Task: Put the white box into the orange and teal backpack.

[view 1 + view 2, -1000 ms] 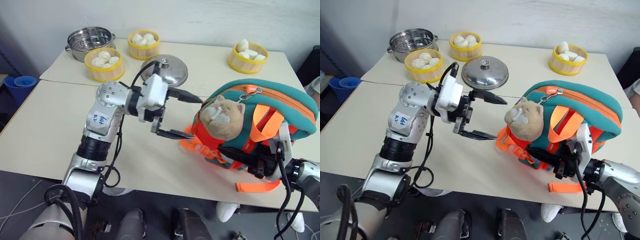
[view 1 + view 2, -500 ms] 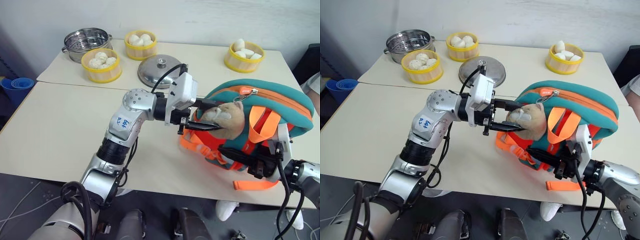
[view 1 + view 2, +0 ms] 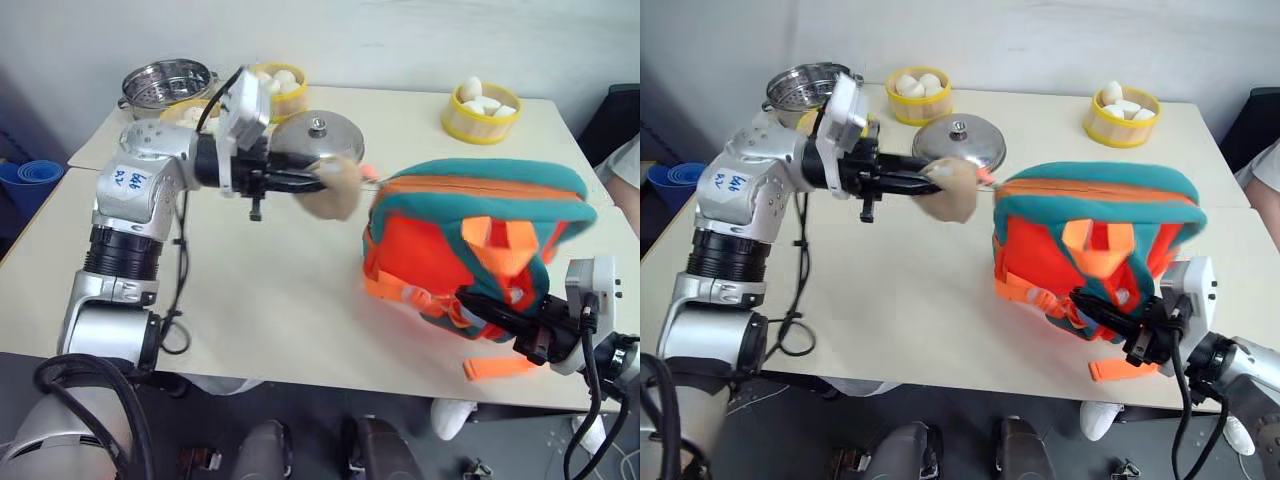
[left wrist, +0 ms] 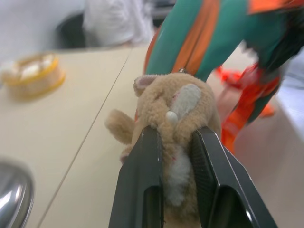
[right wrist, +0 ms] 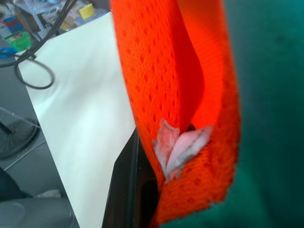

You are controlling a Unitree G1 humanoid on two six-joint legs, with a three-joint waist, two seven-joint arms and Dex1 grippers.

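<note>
Your left hand [image 4: 172, 142] has just clamped the plush charm [image 4: 173, 107] and tugged it away, pulling its cord taut while your right hand [image 3: 1110, 318] grips a strap [image 5: 180, 95].

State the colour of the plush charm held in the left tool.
Tan, with a white patch: the plush charm shows best in the left wrist view.

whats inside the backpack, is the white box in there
Cannot tell. The orange and teal backpack shows only its outside fabric; its interior is hidden. The left gripper is shut on the plush charm.
</note>
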